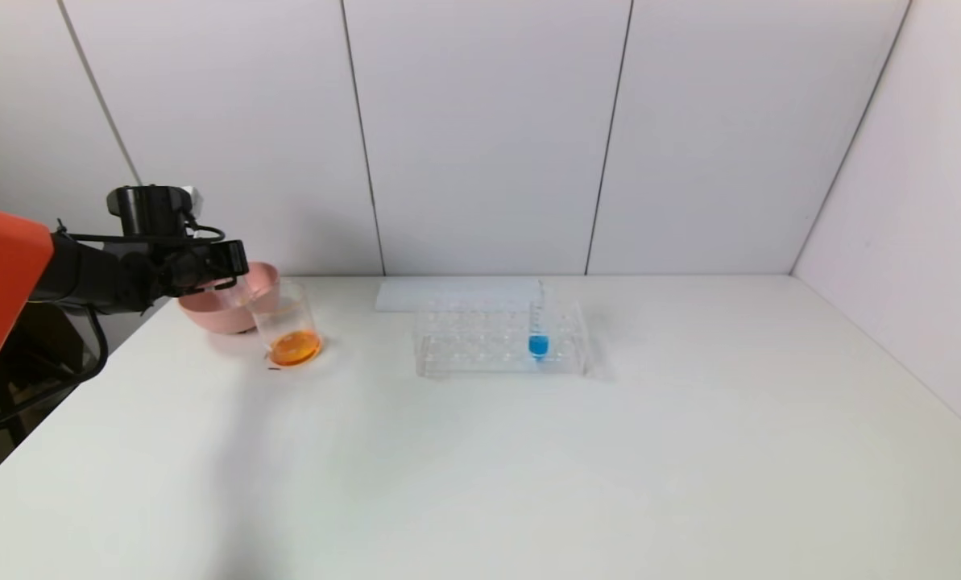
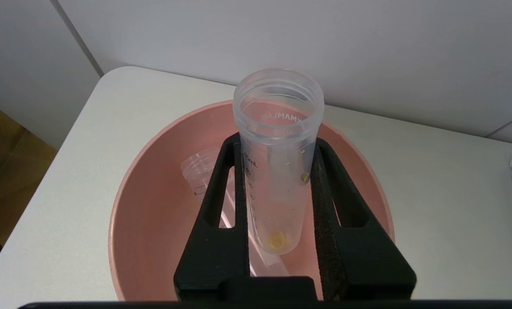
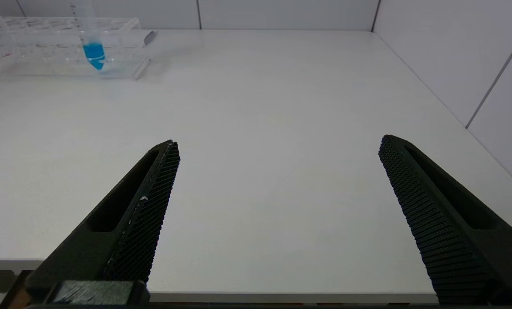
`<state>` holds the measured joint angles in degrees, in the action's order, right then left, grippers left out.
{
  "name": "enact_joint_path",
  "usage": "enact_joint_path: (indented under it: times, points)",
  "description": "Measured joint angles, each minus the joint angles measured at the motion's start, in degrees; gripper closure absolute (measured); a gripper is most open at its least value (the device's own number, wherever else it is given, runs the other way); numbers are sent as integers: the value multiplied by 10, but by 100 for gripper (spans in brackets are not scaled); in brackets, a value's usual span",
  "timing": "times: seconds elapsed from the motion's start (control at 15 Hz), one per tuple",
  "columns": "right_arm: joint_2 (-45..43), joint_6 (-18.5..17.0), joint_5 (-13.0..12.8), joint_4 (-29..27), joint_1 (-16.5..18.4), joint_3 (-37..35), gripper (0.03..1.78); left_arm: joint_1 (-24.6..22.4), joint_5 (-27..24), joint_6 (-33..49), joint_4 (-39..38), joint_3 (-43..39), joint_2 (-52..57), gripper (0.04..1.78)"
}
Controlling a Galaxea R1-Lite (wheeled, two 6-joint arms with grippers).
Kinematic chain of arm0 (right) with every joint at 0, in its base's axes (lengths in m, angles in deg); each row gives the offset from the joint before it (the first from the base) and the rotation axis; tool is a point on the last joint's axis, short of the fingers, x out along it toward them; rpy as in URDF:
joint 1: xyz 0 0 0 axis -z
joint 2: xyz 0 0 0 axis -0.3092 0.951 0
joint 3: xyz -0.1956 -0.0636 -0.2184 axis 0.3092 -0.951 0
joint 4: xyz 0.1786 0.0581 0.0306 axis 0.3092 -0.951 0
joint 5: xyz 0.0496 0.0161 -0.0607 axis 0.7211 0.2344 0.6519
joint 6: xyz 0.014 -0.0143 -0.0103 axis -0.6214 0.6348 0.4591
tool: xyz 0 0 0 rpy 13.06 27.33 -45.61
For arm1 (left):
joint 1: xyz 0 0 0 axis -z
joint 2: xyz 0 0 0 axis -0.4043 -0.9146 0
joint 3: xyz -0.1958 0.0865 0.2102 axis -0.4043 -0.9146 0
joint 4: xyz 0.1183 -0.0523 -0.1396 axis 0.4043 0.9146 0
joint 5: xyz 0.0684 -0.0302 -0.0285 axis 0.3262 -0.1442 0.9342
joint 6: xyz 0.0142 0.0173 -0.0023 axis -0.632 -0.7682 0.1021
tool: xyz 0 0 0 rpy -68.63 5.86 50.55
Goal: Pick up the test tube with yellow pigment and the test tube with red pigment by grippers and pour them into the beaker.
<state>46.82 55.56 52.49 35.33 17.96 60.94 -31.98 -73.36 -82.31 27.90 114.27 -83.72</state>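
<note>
Two black fingers of the left gripper (image 2: pixel 277 148) clamped a clear graduated tube, the test tube with yellow pigment (image 2: pixel 277 171), above the pink bowl (image 2: pixel 152 180) at the table's far left corner. Only a small yellow residue sat at its rounded bottom, and its open mouth pointed away from the wrist toward the wall. Another clear tube (image 2: pixel 202 169) lay inside the bowl beneath it; whether that was the test tube with red pigment could not be told. From the head camera, the left gripper (image 1: pixel 234 262) hung over the bowl's (image 1: pixel 267 282) rim, just behind the beaker (image 1: pixel 287 322), which stood touching or just beside the bowl and held orange liquid. Well to the right stood the clear tube rack (image 1: pixel 480 342), carrying one upright tube with blue liquid (image 1: pixel 538 334). The right gripper (image 3: pixel 277 146) waited raised at the near edge of the white table (image 3: pixel 273 111), its jaws spread wide and holding nothing.
</note>
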Motion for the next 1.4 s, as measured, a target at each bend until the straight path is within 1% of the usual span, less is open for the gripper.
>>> enact_joint_path:
  times: [0.53,0.67,0.8,0.87,1.0,1.13,1.27,1.4]
  points:
    - [0,0,0,0,0,0,11,-5,0,-2,-1,-8,4,137]
    - [0,0,0,0,0,0,11,-6,0,-3,1,-6,4,130]
    - [0,0,0,0,0,0,11,-7,0,-4,1,-5,5,113]
    - [0,0,0,0,0,0,11,-7,-1,-3,1,-5,5,100]
    - [0,0,0,0,0,0,11,-7,-1,-3,1,-5,5,66]
    - [0,0,0,0,0,0,11,-7,-1,-3,0,-5,5,36]
    - [0,0,0,0,0,0,11,-7,-1,-3,-2,-7,7,17]
    - [0,0,0,0,0,0,11,-7,-1,-4,-5,-12,11,7]
